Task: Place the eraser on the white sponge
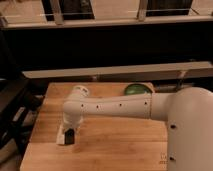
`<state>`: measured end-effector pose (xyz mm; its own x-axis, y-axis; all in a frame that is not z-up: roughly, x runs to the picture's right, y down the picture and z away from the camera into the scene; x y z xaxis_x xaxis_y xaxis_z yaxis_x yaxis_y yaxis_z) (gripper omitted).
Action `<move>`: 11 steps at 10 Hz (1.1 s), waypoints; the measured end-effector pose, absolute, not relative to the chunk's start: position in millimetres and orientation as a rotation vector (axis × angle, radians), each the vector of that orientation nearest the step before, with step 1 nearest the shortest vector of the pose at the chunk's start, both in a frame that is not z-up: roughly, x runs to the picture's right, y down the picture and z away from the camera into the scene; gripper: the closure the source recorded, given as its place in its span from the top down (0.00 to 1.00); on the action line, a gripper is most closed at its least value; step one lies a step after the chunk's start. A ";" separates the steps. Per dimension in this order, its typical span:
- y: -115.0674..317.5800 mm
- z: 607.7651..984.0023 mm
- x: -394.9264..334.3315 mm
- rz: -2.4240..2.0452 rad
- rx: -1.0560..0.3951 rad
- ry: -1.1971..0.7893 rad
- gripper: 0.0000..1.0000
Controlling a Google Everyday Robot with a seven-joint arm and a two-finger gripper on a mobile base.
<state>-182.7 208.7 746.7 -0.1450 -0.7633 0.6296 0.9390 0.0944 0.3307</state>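
Observation:
My gripper is at the end of the white arm, which reaches left across the wooden table. It hangs low over the table's left front part. Directly under it lies the cream-white sponge, partly hidden by the gripper. A small black block, the eraser, shows at the gripper's tip against the sponge's right side. I cannot tell whether it rests on the sponge or is still held.
A green round object sits at the table's back edge, partly behind the arm. A dark shelf and rail run behind the table. The table's left edge is close to the sponge.

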 end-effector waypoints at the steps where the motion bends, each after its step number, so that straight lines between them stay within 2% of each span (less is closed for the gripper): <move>1: 208.6 747.7 -185.3 -1.511 -0.268 -0.836 0.00; 7: 201.8 758.1 -193.2 -1.554 -0.223 -0.826 0.00; 8: 199.7 760.0 -192.5 -1.557 -0.220 -0.825 0.03; 11: 201.5 762.1 -192.8 -1.580 -0.211 -0.821 0.32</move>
<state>-192.8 201.5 762.1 -0.2037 -0.7939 0.5730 0.9252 0.0352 0.3778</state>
